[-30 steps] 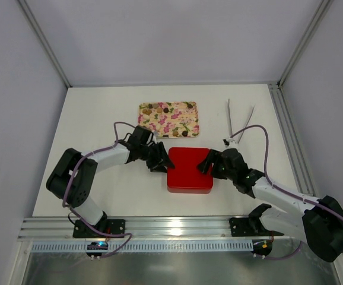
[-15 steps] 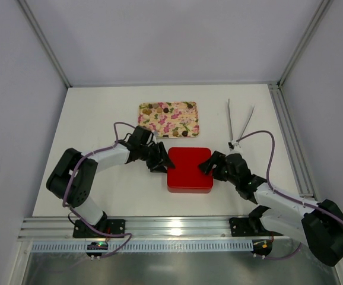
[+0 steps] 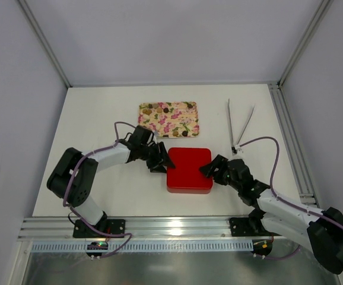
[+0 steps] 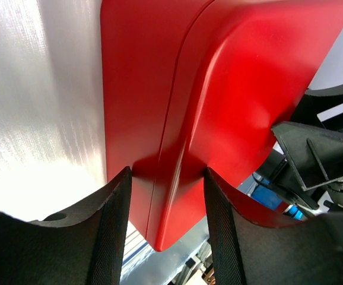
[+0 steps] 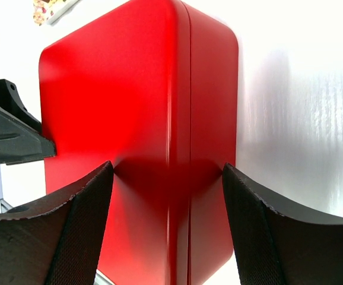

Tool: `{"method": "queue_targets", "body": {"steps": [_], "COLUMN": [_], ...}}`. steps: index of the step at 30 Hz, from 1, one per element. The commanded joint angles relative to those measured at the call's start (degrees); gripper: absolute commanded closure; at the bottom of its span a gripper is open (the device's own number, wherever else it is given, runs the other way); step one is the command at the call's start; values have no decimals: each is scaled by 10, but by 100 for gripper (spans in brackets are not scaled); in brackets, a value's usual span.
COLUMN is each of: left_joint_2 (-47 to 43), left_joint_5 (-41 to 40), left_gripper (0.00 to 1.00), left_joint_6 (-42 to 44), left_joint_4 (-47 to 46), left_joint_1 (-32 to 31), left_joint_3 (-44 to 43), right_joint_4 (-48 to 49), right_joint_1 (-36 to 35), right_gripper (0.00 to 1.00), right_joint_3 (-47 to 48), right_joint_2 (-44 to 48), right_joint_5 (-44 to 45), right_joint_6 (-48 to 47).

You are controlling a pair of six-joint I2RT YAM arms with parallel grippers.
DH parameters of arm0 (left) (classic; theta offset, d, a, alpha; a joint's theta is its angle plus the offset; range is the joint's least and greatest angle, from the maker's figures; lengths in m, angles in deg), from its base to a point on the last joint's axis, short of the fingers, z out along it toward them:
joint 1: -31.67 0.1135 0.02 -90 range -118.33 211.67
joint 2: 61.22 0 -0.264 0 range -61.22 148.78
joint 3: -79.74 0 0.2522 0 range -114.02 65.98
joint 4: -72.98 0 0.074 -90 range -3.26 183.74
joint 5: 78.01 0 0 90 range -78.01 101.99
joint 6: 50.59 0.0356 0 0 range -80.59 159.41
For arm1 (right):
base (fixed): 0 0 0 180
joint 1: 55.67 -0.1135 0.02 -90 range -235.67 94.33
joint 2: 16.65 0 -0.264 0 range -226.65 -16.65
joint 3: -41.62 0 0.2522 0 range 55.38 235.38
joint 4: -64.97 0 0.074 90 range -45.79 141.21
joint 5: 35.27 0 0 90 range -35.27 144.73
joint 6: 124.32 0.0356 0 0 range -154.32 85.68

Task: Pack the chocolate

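Evidently both arms were busy with the red box (image 3: 189, 170), which sat closed near the middle of the table (image 3: 100, 119), its lid on and a seam running round its side. The left gripper (image 3: 161, 160) met the box's left end, and in the left wrist view its two fingers (image 4: 115, 237) stood apart with the lid's edge between them, pressed against the red wall. The right gripper (image 3: 210, 168) met the right end, its fingers (image 5: 88, 231) likewise spread and straddling the seam. Farther off lay the floral tray (image 3: 168, 119) with small chocolates on it, just beyond the box, and a pair of tongs (image 3: 239, 123) lay at the far right.

Judging by the two-sided hold at the lid's edge, the step in hand concerned the lid: either pulling it free so chocolates could go in, or seating it after packing. The pictures fit both. Whichever it was, the next move called for even force from both ends, lest the lid tilt or the box slide.
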Motion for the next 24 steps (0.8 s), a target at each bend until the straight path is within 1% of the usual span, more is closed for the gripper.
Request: {"method": "queue_targets", "body": {"steps": [1,6,8,10,11,13,15,17,22,24], "left_joint_2": [55,59,62,65,67,72,73,76,78,78], "left_joint_5": [-125,-132,-133,-133,-132,-132,-132,-131,-130,-132], "left_gripper": [52,50,50,50,50,50,50,50,50,50], "left_joint_6": [30,49,53,56,58,59,59,59,63,65], "left_joint_4": [88,116,122,123,125,126,125,125,133,136], "left_joint_1": [-28,-27,-26,-24,-22,-21,-21,-21,-21,-21], "left_joint_3": [24,7,1,0,0,-1,-2,-5,-12,-14], "right_joint_4": [-140,-195,-220,-257,-269,-306,-325,-330,-341,-343], "right_joint_1": [-65,-87,-92,-93,-93,-94,-94,-94,-104,-106], "right_gripper": [54,53,53,48,45,42,42,46,49,52], "right_joint_3": [-30,-27,-28,-29,-30,-27,-32,-42,-50,-55], "right_joint_2": [-6,30,63,87,113,135,160,174,199,196], "right_joint_5": [-88,-86,-89,-94,-96,-100,-104,-107,-109,-105], "right_joint_6": [15,31,34,33,33,31,35,42,61,63]}}
